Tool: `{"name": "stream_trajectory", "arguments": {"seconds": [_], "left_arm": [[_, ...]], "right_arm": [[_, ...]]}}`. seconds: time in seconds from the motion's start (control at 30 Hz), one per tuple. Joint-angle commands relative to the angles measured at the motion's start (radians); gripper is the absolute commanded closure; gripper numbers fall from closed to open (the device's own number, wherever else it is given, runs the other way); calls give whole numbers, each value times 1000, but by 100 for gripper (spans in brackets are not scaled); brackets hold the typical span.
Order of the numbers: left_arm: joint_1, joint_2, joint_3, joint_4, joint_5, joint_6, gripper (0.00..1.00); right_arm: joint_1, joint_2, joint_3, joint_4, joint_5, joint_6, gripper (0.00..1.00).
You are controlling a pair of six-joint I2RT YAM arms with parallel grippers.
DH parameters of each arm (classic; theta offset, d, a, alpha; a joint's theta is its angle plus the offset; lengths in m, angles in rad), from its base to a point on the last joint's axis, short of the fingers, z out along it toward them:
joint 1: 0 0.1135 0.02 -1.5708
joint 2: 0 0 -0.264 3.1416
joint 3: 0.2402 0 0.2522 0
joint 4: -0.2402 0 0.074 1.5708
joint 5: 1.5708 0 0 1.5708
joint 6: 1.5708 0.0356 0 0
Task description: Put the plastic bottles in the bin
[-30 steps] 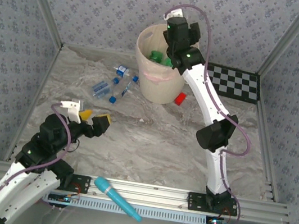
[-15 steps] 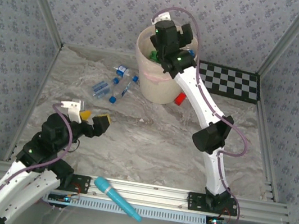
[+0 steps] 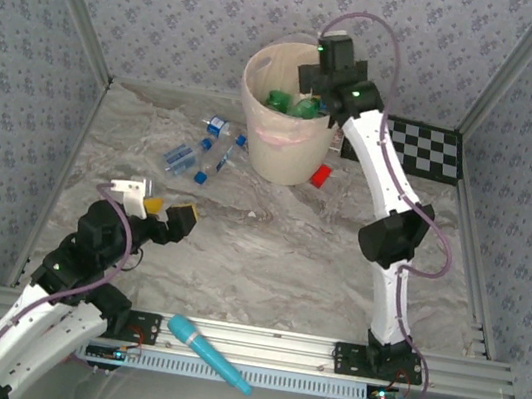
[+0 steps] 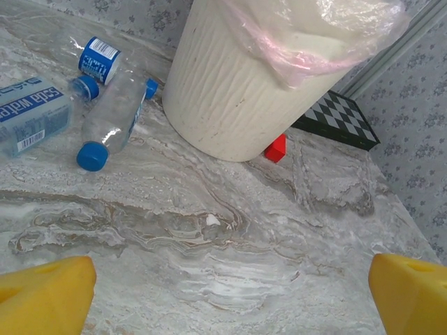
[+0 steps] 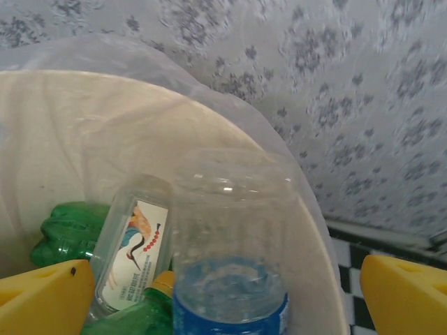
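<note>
The right tool [image 3: 315, 84] was found shifted since half a second before, from over the middle of the bin [image 3: 272, 150] to its far right rim, with fingers spread wide apart. Between them, untouched, a clear blue-labelled bottle [image 5: 229, 230] stood among green bottles [image 5: 64, 234] inside the bin. The left tool [image 3: 167, 210] was left unmoved, fingers apart over the worktop [image 4: 230, 237]. Ahead of it, to its left, clear bottles [image 4: 112, 115] lay beside the bin.

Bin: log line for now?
right hand open over bin | clear bottle ungripped inside | left hand open | other bottles on table
</note>
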Motion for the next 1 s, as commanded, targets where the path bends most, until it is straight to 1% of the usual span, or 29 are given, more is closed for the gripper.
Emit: {"name": "stream_trajectory", "arguments": {"seconds": [0.0, 0.07, 0.13, 0.23, 0.6, 0.73, 0.9, 0.97], "left_arm": [[-3, 8, 33, -6, -13, 5, 0], [-4, 15, 35, -4, -13, 6, 0], [-4, 22, 36, -1, -14, 5, 0], [-4, 31, 40, -3, -13, 5, 0], [-5, 33, 37, 0, -14, 1, 0], [-4, 32, 41, 0, -14, 0, 0], [-5, 29, 41, -8, -12, -5, 0], [-5, 29, 39, -7, -13, -8, 0]], "right_arm": [[-44, -56, -21, -38, -210, 151, 0], [-63, -49, -22, -26, -260, 166, 0], [-69, -39, -21, -8, -278, 182, 0], [-62, -23, -12, -3, -311, 164, 0], [-38, 4, 4, -12, -305, 105, 0], [-37, 18, 8, -15, -341, 96, 1], [-30, 66, 56, -28, -317, 54, 1], [-27, 79, 69, -31, -326, 39, 1]]}}
